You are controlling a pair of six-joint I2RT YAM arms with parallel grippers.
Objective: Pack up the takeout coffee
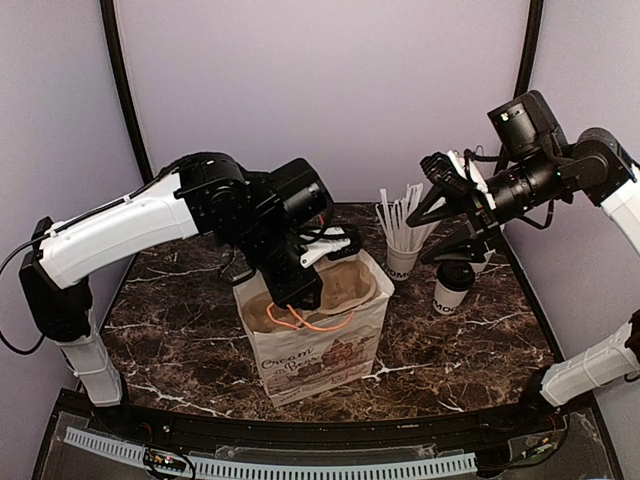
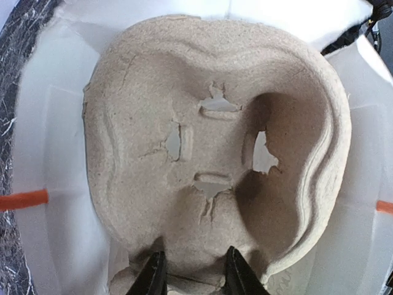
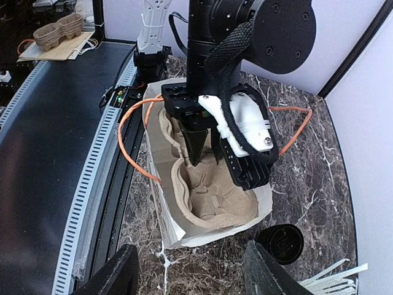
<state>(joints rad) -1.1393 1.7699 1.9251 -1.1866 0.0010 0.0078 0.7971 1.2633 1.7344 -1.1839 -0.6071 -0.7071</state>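
Note:
The takeout coffee (image 1: 453, 292), a white cup with a black dome lid, stands upright on the marble table to the right of the paper bag (image 1: 315, 355). In the right wrist view its lid (image 3: 280, 243) shows just beyond the right fingertip. My right gripper (image 1: 428, 238) hovers above and slightly left of it, open (image 3: 193, 276), with nothing between the fingers. My left gripper (image 2: 195, 276) reaches down into the bag (image 3: 215, 228) and is shut on the centre ridge of the brown pulp cup carrier (image 2: 202, 123) that lies inside (image 3: 215, 196).
A white cup of white sticks (image 1: 402, 262) stands right behind the coffee, under my right gripper; its sticks (image 3: 334, 279) show at the lower right. The bag's orange handles (image 1: 315, 322) loop at its mouth. Spare carriers (image 3: 58, 31) lie off the table.

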